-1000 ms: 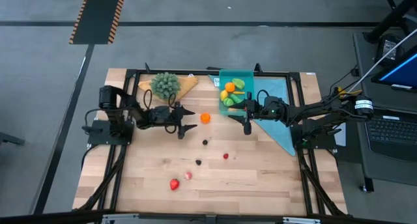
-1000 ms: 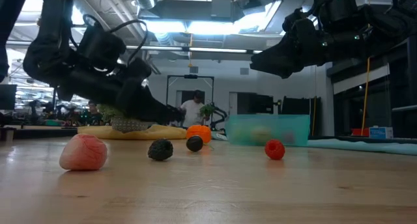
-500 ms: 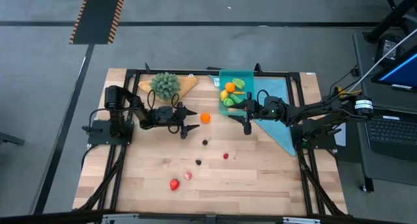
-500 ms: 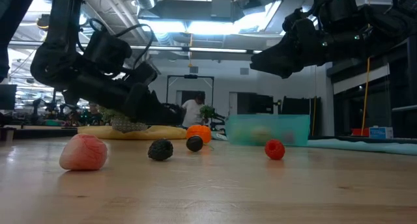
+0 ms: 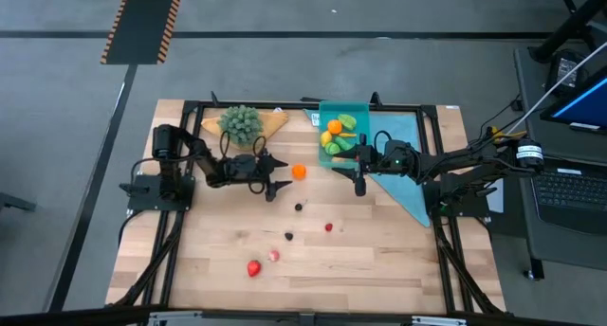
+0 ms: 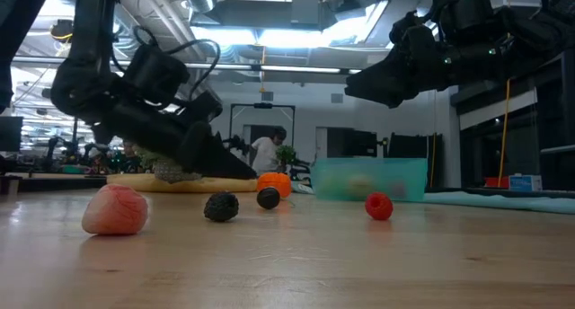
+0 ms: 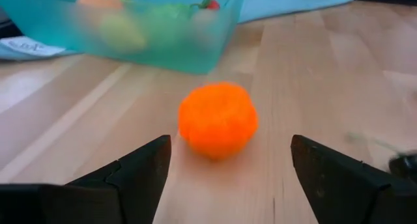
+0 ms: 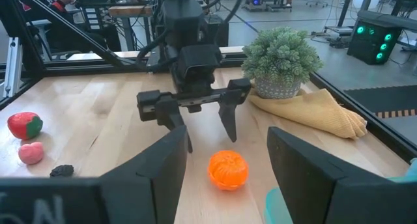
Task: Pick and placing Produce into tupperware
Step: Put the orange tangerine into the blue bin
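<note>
Orange produce (image 7: 217, 120) lies just ahead of the spread left claw (image 7: 228, 175).

Produce piece (image 5: 299, 172) left of tupperware (image 5: 360, 113)

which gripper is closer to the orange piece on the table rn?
Left. The left gripper, open, sits right beside the orange piece. The right gripper hangs farther off on its other side, by the tupperware.

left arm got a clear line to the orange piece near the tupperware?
Probably yes. The left gripper is open and aimed at the orange piece, bare table between them; the tupperware sits behind it.
</note>
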Available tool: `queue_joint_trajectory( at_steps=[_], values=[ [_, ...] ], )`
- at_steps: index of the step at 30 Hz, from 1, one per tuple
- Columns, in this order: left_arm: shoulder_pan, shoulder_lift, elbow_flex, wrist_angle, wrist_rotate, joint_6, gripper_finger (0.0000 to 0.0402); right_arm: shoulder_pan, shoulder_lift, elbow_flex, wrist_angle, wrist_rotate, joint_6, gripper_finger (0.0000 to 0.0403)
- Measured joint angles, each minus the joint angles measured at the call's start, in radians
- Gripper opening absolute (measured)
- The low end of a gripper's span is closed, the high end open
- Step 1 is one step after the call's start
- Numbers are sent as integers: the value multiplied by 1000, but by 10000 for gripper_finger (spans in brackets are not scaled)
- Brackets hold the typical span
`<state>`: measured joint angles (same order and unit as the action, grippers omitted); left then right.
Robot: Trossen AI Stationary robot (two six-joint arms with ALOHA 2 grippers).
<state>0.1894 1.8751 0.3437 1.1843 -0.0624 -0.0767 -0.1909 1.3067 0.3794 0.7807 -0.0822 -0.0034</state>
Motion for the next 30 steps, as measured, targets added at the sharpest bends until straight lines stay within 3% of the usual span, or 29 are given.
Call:
queue_joint_trajectory(
  at_steps=[5, 14, 30],
  values=[
    [1, 32, 75, -101, 0, 18, 308, 0, 0, 0, 0, 0, 1, 213],
    [19, 171, 182, -81, -6, 13, 309, 19, 0, 0, 0, 0, -2, 213],
    [20, 175, 198, -78, 1, 34, 309, 19, 0, 0, 5, 0, -4, 213]
  ],
)
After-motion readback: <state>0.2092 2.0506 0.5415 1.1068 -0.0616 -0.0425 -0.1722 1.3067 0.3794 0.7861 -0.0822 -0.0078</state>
